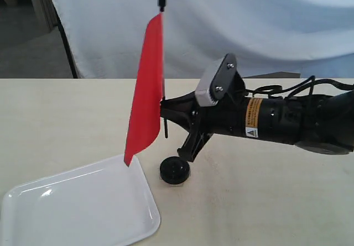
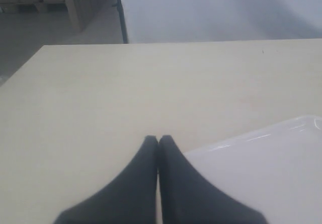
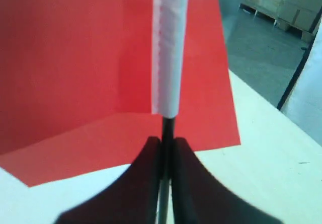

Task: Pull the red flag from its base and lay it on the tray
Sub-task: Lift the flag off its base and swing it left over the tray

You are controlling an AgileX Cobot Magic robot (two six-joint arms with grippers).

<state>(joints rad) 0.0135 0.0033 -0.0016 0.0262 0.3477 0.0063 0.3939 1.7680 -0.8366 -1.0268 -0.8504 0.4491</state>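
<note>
The red flag [image 1: 146, 85] stands upright in the air, its black stick pinched by my right gripper [image 1: 165, 109], which is shut on it. The stick's lower end hangs free above the table, apart from the base [image 1: 175, 170], a small round black disc lying just below and to the right. In the right wrist view the red flag [image 3: 100, 68] fills the upper left and middle of the frame and the stick runs between my right gripper [image 3: 167, 142] fingers. The white tray [image 1: 83, 207] lies at the front left, under the cloth's lower corner. My left gripper [image 2: 158, 139] is shut and empty beside the tray [image 2: 271, 163].
A pale wooden table [image 1: 66, 119] carries everything. A white cloth backdrop [image 1: 249, 19] hangs behind its far edge. The right arm [image 1: 298, 119] stretches in from the right, well above the table.
</note>
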